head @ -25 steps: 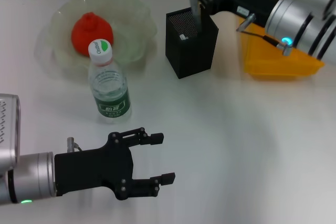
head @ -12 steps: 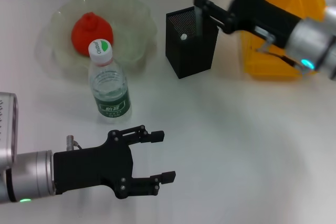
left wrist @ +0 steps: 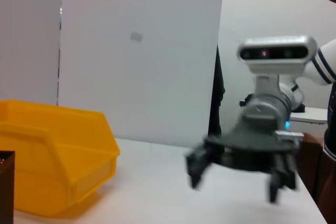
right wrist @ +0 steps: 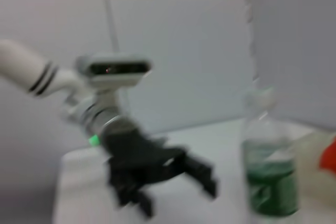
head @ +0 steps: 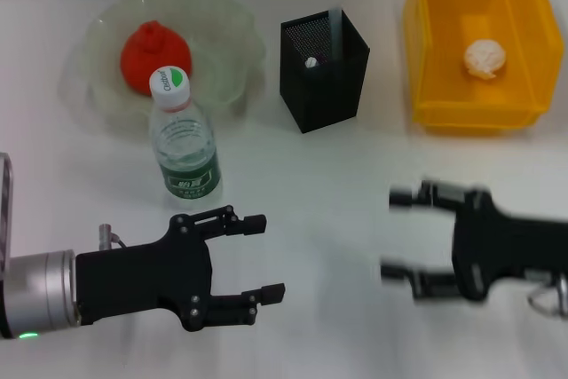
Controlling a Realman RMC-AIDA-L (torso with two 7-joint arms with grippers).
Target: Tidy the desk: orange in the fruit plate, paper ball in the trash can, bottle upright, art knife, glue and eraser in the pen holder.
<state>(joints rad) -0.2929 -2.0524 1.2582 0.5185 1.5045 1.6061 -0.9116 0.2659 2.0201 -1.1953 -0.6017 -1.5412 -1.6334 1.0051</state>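
Nearest the robot, the left pincer (head: 262, 255) hovers low over the white counter (head: 337, 184), its black fingers spread apart and holding nothing. The right pincer (head: 399, 235) sits at the same depth on the other side, likewise spread and empty, and blurred in the head view. Neither pincer touches any task item.

Just beyond the left pincer, the clear plastic water bottle with the green label and white cap (head: 184, 146) stands upright on the counter; that item is judged complete.

Further back, the black mesh square pen holder (head: 323, 68) stands near the centre. A small white piece and a slim upright item show inside it; whether these account for the art knife, the glue and the eraser cannot be determined. None of the three lies loose on the visible counter, so this step is judged probably complete.

To the left at the back, the orange-red round fruit (head: 154, 51) rests in the translucent pale green fruit plate (head: 227, 24). To the right, the crumpled white paper ball (head: 485, 58) lies inside the yellow plastic bin serving as trash can (head: 426, 51).

Assessment: every visible requirement appears satisfied; no outstanding item is seen.
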